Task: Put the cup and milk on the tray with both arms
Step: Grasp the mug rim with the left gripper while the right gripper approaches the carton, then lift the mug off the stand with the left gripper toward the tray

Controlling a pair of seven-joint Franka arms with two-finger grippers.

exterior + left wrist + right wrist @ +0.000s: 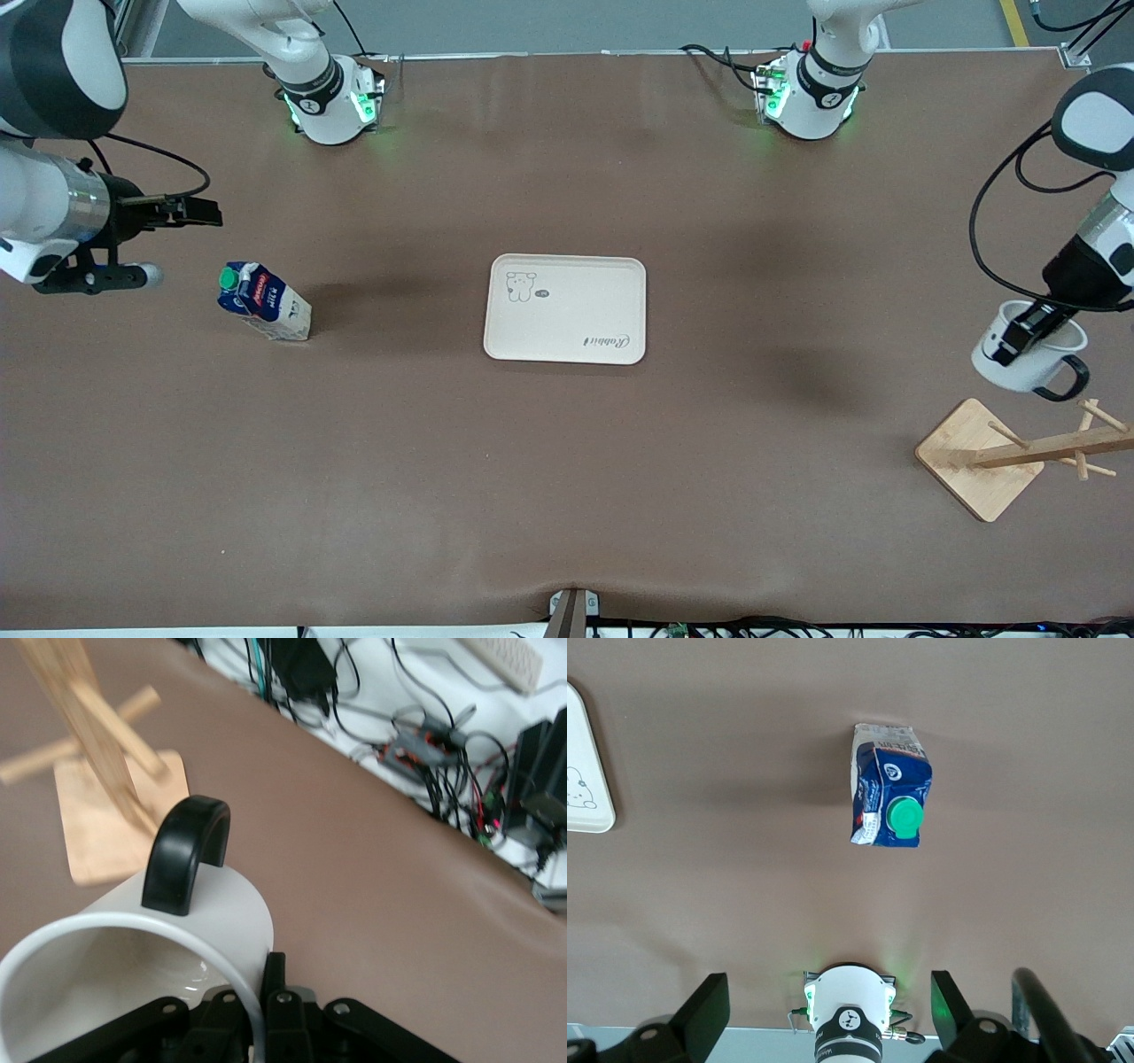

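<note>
One milk (pixel 264 302) stands toward the right arm's end of the surface; the right tool (pixel 182 211) hovers above it, fingers apart. One empty tray (pixel 565 308) lies mid-surface. The left tool (pixel 1026 335), clamped on one cup (pixel 1019 365), hangs above the wooden stand (pixel 979 458).

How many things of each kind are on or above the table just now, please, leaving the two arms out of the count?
Mug: 1, the white cup, held by its rim in the left gripper.
Carton: 1, the milk, standing under the open right gripper.
Tray: 1, the cream tray.
Wooden stand: 1, the mug stand.
Total: 4
</note>
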